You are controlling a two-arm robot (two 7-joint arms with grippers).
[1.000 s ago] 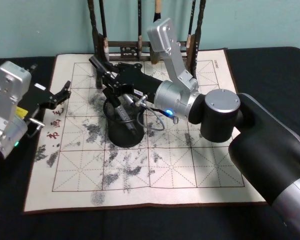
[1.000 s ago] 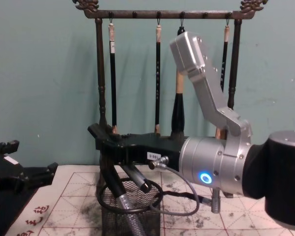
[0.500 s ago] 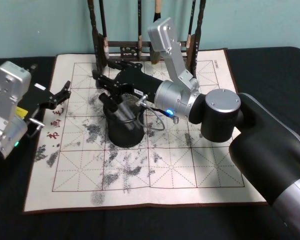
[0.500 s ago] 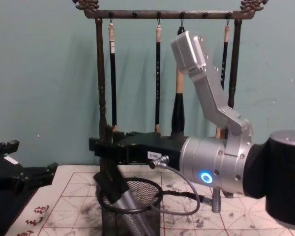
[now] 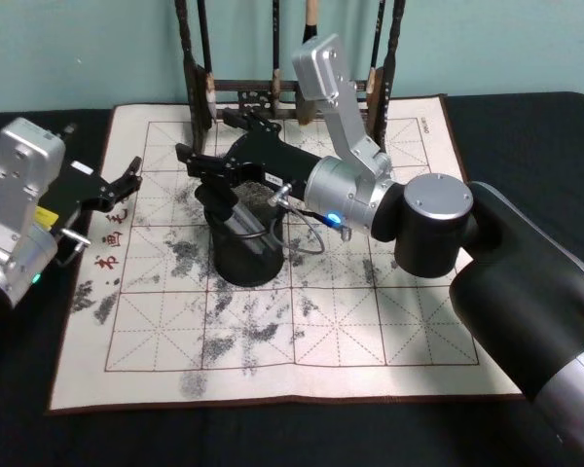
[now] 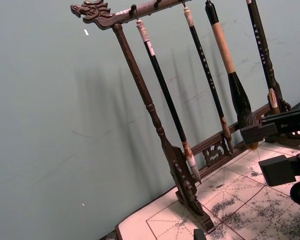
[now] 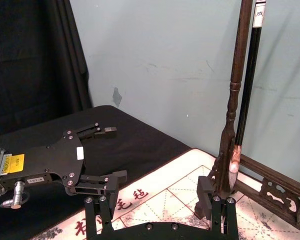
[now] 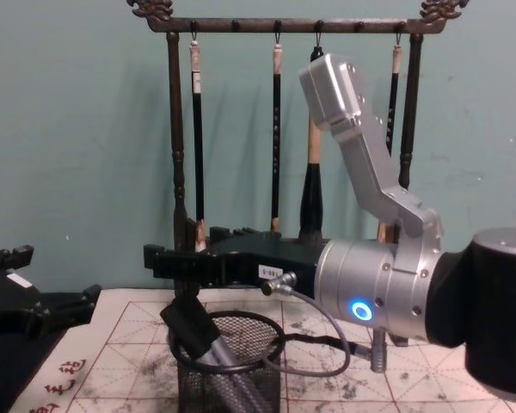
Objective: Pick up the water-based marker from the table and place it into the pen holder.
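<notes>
- Above the pen holder at the middle of the calligraphy mat, our right gripper hangs with its fingers spread apart and nothing between them.
- We see the water-based marker leaning inside the mesh cup, its dark cap poking over the rim on the left.
- Our left gripper waits parked at the mat's left edge, its fingers likewise apart, holding nothing.
- We judge the placing all but done; what remains is the retreat.
- Doing it well means lifting the right arm straight up before pulling back, so no finger clips the marker's cap or the rim and tips the light cup.
- The brush rack stands just behind, so we should keep the withdrawal away from its hanging brushes.
</notes>
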